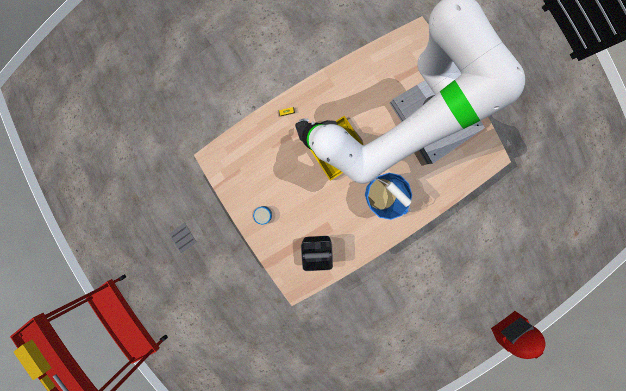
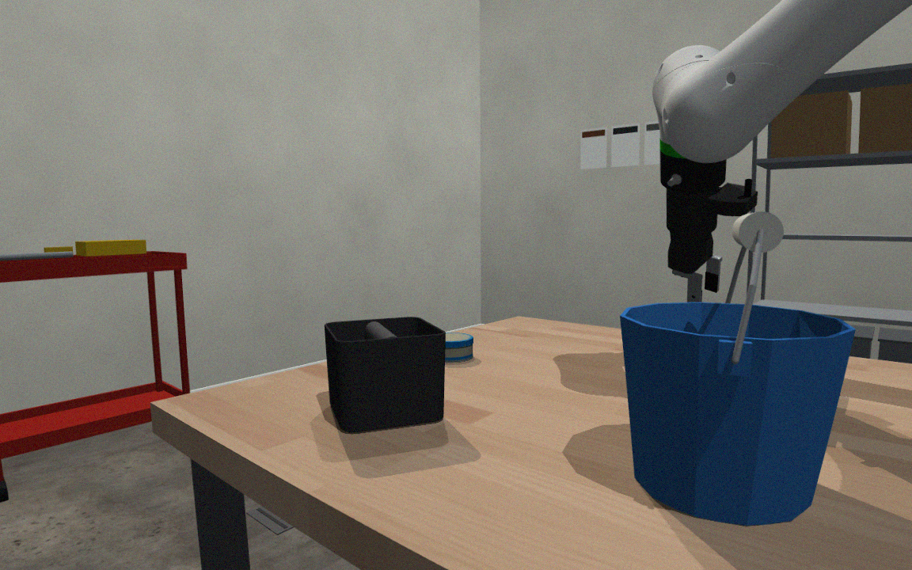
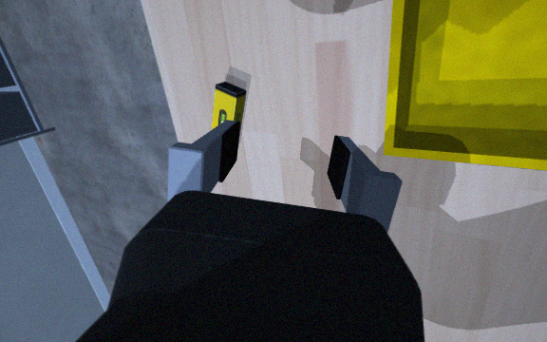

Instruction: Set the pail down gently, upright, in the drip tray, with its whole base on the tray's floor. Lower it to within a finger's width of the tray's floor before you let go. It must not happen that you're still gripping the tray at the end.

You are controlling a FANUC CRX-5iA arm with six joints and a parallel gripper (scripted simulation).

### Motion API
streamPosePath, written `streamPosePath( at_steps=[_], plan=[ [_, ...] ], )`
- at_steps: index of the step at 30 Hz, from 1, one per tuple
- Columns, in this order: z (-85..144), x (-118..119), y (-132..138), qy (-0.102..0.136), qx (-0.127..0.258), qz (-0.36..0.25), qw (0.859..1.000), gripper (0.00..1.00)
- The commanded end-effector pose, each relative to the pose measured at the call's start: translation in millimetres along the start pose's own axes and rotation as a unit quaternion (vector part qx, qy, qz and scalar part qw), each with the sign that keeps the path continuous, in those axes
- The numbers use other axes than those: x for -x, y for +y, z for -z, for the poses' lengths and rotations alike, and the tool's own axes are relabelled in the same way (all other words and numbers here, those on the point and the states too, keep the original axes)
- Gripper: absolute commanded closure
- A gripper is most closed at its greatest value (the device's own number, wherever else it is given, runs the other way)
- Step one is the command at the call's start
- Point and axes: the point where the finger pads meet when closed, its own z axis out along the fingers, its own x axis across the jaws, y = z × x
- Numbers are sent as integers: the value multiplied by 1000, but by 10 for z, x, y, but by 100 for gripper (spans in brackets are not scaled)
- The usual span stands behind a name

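Observation:
The blue pail stands upright on the wooden table, outside the tray. Its wire handle stands up, with a white grip above the rim. Something tan shows inside the pail in the top view. The yellow drip tray lies on the table, partly hidden by the arm in the top view; no pail shows in its visible part. My gripper is open and empty, above the table beside the tray, away from the pail. Its fingers are hidden in the top view.
A small yellow level lies near the table edge beyond the gripper. A black square bin holding a roller and a round blue-rimmed tin stand on the table. The forearm passes beside the pail in the top view.

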Motion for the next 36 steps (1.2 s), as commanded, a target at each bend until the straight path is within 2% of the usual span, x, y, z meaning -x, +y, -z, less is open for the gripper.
streamPosePath(
  at_steps=[1,18,21,25,27,32,34,36],
  plan=[
    [10,5,11,0,1,0,1000,0],
    [11,4,11,0,1,-1,1000,0],
    [67,-39,10,2,1,-12,1000,0],
    [377,-285,-8,15,-1,-74,997,0],
    [604,-469,-38,26,-5,-117,993,0],
    [991,-786,-120,45,-15,-187,981,0],
    [991,-786,-120,45,-15,-187,981,0],
    [1287,-1026,-208,60,-26,-237,969,0]
  ],
)
